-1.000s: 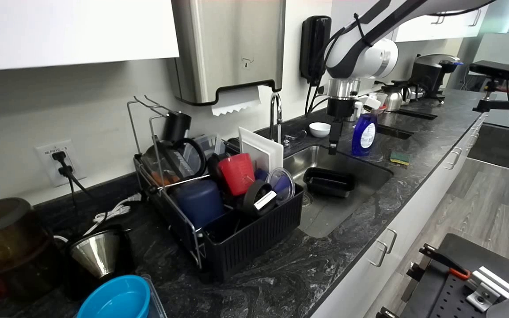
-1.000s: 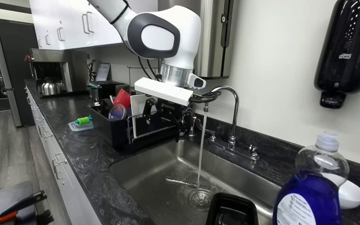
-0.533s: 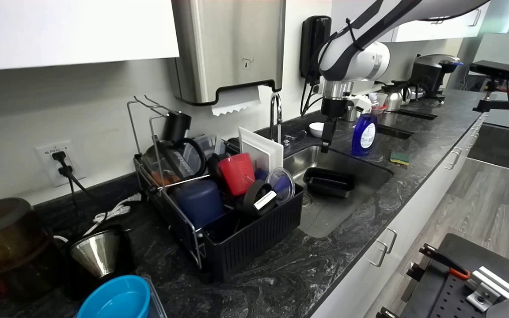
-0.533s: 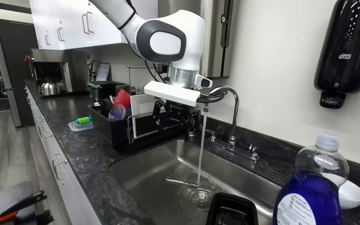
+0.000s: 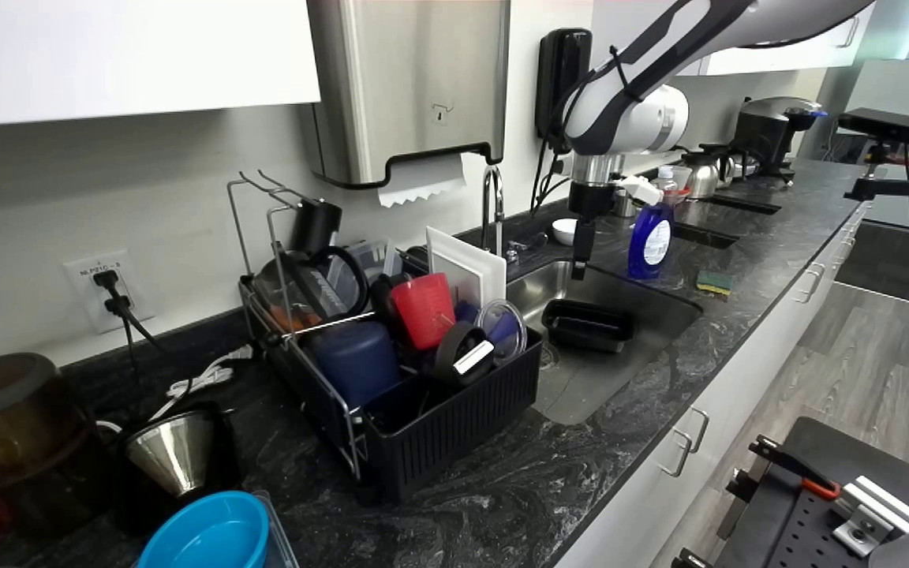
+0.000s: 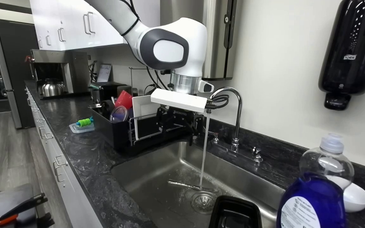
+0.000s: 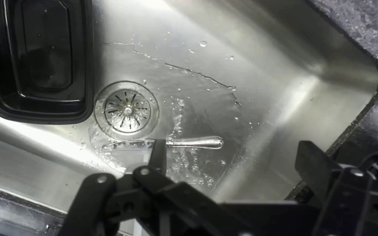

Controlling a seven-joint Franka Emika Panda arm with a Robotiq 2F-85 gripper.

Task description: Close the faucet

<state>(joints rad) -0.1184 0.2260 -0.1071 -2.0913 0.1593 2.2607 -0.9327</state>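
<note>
The chrome gooseneck faucet [image 6: 238, 120] is mounted between the steel sink [image 6: 150, 167] and the pale wall [image 6: 274, 88]; its slim stem is curved over into a smooth, mirror-bright arch, from which a thin stream of water [image 6: 204, 148] is poured. It is flanked by two small chrome handles [image 6: 257, 155], set low on the same base. The sink is shaped with rounded corners, and in the wrist view a slotted round strainer [image 7: 127, 111], a wet metal table knife [image 7: 195, 143] and a glossy black plastic container [image 7: 89, 72] are shown inside it. Above the sink the tool [image 7: 231, 146] is held released, its black fingers [image 7: 158, 155] spread well apart. The surrounding bench [image 5: 486, 497] is black, swirled with pale veins. On it are carried a ribbed black dish rack [image 5: 454, 442], in which a red cup [image 5: 421, 310] is tilted, and a blue bottle [image 6: 312, 193] whose white label [image 6: 299, 212] is printed too finely to be read. Higher up, a paper-towel dispenser [image 5: 431, 79] is faced in brushed steel, and TORK can be read on the glossy black soap dispenser [image 6: 352, 41] in an exterior view.
</note>
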